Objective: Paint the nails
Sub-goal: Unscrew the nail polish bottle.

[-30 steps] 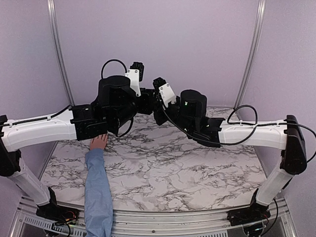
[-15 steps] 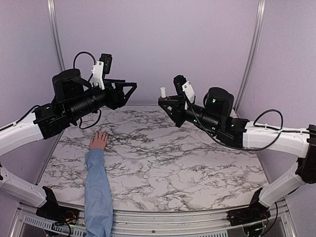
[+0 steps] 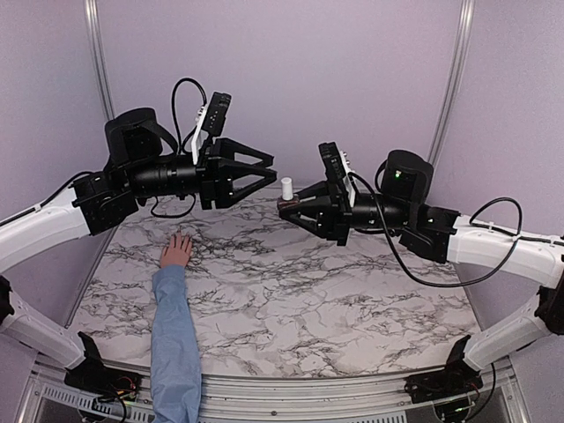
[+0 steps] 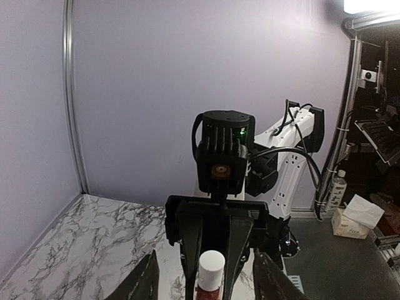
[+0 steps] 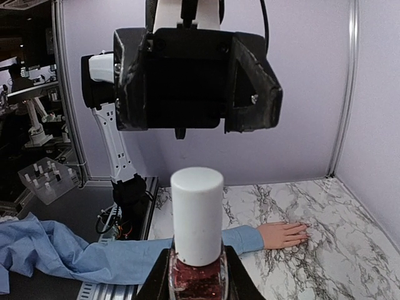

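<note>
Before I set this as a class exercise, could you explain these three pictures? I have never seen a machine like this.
Two white-and-black robot arms are bolted to a white marble-patterned table. One picture looks down from above; the other two come from a camera on each wrist. A person's light-skinned hand in a light blue sleeve lies flat on the table. The right gripper is shut on a small dark red bottle with a white cap; the left gripper is open, pointing at it.
</note>
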Robot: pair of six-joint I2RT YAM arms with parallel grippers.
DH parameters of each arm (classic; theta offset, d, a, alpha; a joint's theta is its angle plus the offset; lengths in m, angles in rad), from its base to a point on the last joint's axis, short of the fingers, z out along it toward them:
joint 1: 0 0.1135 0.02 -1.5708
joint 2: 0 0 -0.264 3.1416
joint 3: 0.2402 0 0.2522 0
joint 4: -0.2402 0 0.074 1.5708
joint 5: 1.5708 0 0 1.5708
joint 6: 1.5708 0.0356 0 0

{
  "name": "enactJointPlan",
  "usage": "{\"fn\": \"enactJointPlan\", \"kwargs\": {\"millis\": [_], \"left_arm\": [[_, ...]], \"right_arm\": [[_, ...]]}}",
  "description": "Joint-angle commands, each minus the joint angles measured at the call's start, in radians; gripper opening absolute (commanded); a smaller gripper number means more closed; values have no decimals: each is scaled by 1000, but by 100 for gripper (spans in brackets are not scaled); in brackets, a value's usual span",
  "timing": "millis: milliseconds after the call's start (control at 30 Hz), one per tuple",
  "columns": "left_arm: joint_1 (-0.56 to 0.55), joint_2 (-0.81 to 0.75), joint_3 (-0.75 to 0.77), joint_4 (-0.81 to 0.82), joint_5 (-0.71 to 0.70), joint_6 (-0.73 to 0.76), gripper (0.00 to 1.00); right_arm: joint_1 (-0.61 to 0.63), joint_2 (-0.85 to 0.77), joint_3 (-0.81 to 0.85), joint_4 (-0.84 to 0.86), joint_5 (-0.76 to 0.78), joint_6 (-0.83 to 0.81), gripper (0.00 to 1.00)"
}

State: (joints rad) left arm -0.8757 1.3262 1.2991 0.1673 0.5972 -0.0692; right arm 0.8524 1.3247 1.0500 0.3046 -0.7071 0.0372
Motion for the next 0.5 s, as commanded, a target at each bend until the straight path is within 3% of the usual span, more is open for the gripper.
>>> {"fn": "enactJointPlan", "kwargs": {"millis": [0,267,467], "left_arm": [[-17,40,53,35,144,4,49],[-21,76,78,19,185,25,47],[-33,75,43,17,134,36,37]], "right_arm": [[-4,-17,13,14,-120,54,0],[-3,-19,10,40,-116,85,0],[4,-28,-8,47,-112,92,0]]}}
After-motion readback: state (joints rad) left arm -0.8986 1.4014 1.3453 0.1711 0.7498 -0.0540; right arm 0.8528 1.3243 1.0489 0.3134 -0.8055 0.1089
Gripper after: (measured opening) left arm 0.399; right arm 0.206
